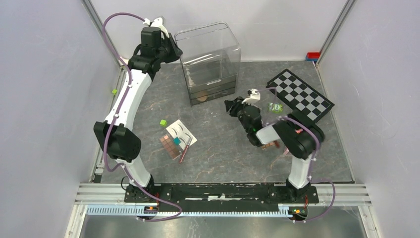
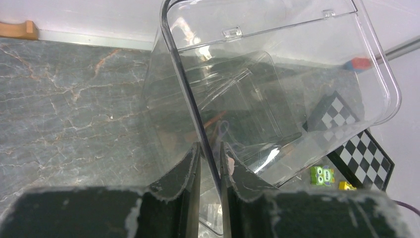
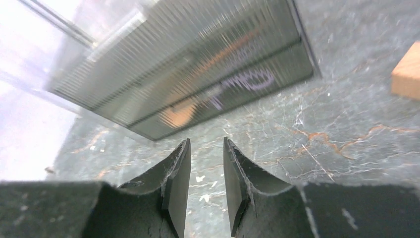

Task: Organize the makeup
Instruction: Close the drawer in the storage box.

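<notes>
A clear organizer box (image 1: 210,62) with ribbed drawers stands at the back. My left gripper (image 1: 174,49) is shut on the edge of its clear lid (image 2: 277,74); the rim runs between the fingers of the left gripper (image 2: 210,153). My right gripper (image 1: 229,105) is low in front of the drawers; in its wrist view the right gripper (image 3: 205,144) is open and empty. Lilac scissors (image 3: 247,79) and a peach sponge (image 3: 179,110) show blurred behind a drawer front. A brown eyeshadow palette (image 1: 171,146), a white eyebrow card (image 1: 181,133) and a thin pencil (image 1: 185,151) lie at the near left.
A checkerboard (image 1: 299,95) lies at the right with a green dice pack (image 1: 275,107) beside it. Small green (image 1: 162,123) and teal (image 1: 177,141) cubes lie by the card. A brownish item (image 1: 271,145) is partly hidden under the right arm. A wooden block (image 3: 406,77) lies right of the drawers.
</notes>
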Robot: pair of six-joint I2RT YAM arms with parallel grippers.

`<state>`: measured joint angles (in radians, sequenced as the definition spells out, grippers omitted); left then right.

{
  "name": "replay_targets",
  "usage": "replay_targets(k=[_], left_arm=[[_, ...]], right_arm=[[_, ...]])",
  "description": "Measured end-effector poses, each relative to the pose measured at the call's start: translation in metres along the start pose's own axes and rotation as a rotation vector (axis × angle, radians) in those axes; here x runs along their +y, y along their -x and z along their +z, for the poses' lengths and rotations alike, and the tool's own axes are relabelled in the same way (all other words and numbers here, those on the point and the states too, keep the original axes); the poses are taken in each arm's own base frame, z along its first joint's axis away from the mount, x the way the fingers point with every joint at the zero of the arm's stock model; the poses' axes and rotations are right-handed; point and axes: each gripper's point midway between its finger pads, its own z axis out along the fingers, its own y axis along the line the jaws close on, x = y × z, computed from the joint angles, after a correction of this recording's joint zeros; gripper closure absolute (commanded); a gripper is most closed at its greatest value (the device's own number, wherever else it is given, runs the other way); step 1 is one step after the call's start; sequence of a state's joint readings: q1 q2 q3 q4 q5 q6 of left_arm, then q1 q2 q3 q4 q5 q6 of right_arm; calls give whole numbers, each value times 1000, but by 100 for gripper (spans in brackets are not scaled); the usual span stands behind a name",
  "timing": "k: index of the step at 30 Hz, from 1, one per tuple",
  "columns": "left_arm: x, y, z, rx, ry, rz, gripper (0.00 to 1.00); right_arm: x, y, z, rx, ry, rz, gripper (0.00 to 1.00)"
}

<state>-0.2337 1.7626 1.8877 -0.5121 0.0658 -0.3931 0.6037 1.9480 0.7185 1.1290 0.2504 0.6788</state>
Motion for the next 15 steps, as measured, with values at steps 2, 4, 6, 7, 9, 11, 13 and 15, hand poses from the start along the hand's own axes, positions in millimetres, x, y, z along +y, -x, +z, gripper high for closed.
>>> replay_targets(k=[2, 4, 6, 7, 9, 11, 13, 15], left_arm=[[-2, -3, -5, 12, -6, 1, 91], [-4, -7, -10, 25, -13, 1, 91], [-6, -10, -15, 32, -17, 2, 92], [-7, -12, -19, 33, -18, 1, 92], [-9, -17, -27, 39, -20, -7, 91], [-12, -23, -37, 47, -22, -18, 90], [-16, -30, -47, 51, -20, -33, 87], [-20, -36, -56, 56, -23, -42, 83]], right_arm=[[8, 23, -19, -42, 25, -14, 63], [14, 46, -38, -92, 41, -23, 63], [17, 61, -53, -123, 47, -30, 62], [16, 66, -60, -137, 44, -33, 60], [13, 72, -71, -149, 32, -39, 57], [9, 75, -79, -151, 17, -43, 55], [4, 74, -86, -145, 1, -47, 54], [-2, 72, -93, -136, -21, -52, 54]])
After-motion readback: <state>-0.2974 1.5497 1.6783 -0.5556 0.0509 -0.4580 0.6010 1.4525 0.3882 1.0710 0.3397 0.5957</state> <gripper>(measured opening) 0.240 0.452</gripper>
